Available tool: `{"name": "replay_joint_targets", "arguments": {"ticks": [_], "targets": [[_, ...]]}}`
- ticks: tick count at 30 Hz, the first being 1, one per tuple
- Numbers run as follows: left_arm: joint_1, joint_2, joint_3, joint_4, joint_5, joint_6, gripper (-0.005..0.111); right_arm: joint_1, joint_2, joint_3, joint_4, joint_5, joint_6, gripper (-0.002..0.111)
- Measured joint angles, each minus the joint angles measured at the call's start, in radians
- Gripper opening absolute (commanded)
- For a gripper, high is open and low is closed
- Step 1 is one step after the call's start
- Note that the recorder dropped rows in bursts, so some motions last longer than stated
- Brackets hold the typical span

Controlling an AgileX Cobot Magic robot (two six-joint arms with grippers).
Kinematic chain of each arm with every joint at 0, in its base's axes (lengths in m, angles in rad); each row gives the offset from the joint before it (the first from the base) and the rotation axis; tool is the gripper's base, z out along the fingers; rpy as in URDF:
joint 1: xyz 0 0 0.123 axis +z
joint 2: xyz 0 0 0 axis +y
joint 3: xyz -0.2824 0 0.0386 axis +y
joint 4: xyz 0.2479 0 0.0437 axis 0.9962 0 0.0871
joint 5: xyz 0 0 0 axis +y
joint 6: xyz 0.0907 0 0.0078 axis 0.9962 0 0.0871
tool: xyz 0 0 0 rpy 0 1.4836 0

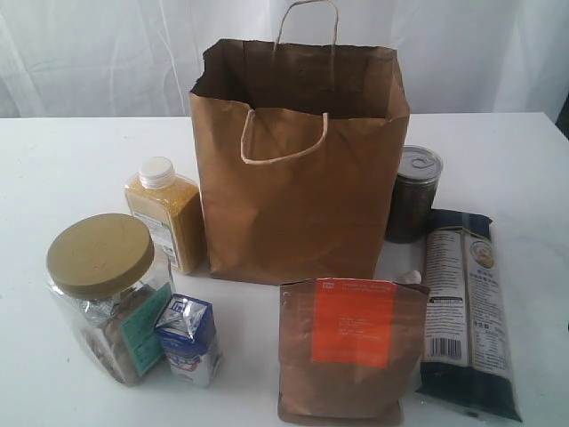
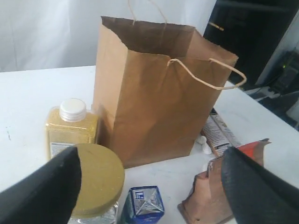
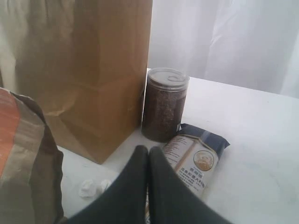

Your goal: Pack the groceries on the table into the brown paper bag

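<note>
Nothing is packed yet: all 6 groceries stand or lie on the table (image 1: pixel 53 160) around the bag. The left gripper (image 2: pixel 149 189) is held level, short of the left group, with its jaws spread wide and nothing between them. In that group the jar (image 1: pixel 102 294) and the carton (image 1: pixel 189 338) stand touching, with the bottle (image 1: pixel 167 213) behind them, just beside the bag's left wall. A reach for any 1 of these 3 could knock a neighbour over, because they crowd each other, and the jar's broad lid may be too wide to pinch cleanly. The bag (image 1: pixel 298 178) stands upright in the middle with its mouth open. It looks light and creased, so a bump from an arm or a grocery caught on its rim could tip or slide it, and the near handle droops across the front, where it could snag. The pouch (image 1: pixel 351 351) stands in front of the bag and may topple if brushed. To the right, the tin (image 1: pixel 413 196) stands beside the bag's right wall, and the noodle packet (image 1: pixel 467 311) lies flat in front of the tin; being long and soft, it could sag or catch on the bag's edge. The right gripper (image 3: pixel 148 154) hovers near the packet with its jaws pressed together on nothing. Count: 1 jar, 1 bottle, 1 carton, 1 bag with 2 handles, 1 pouch, 1 tin, 1 packet.
</note>
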Motion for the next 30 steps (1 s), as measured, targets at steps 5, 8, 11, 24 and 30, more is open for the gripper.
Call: {"name": "replay_joint_targets", "arguments": {"ticks": [5,8,11,24,30], "targets": [[0.000,0.211,-0.182,0.120,0.085,0.025,0.083,0.000,0.000,0.000,0.000,0.000,0.000,0.000],[0.000,0.345,-0.288,0.201,0.162,0.011,0.083,0.000,0.000,0.000,0.000,0.000,0.000,0.000],[0.000,0.457,-0.369,0.233,0.222,-0.025,0.083,0.000,0.000,0.000,0.000,0.000,0.000,0.000],[0.000,0.625,-0.446,0.279,0.410,-0.046,0.086,0.000,0.000,0.000,0.000,0.000,0.000,0.000],[0.000,0.625,-0.447,0.297,0.424,-0.043,0.106,0.000,0.000,0.000,0.000,0.000,0.000,0.000]]}}
